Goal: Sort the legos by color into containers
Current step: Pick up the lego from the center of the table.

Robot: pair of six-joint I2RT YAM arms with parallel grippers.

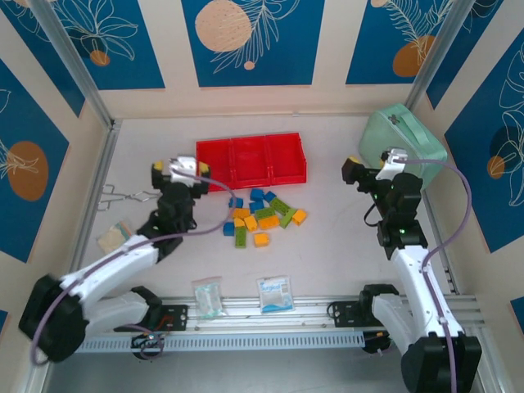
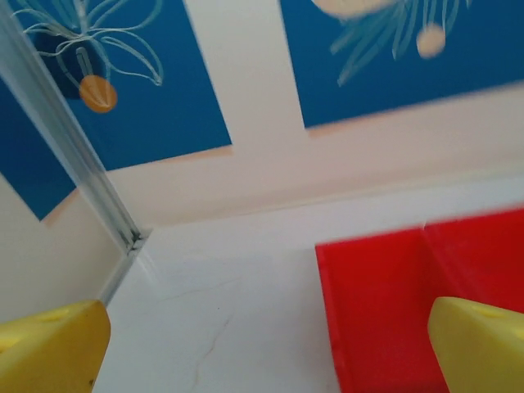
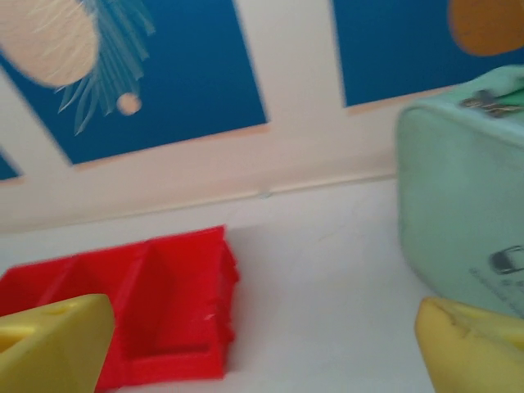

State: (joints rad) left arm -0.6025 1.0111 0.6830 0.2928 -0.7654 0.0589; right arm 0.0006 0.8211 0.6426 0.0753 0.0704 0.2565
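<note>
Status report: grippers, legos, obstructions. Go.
Left gripper open, right gripper open, both empty. Legos piled loose near side of red tray, none binned. Mint case off right, apart.

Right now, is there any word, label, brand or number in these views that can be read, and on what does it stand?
No text can be read.
packet with blue print: lettering too small to read.
clear packet: nothing legible.
mint green case: small dark mark on its side, too blurred to read.
</note>
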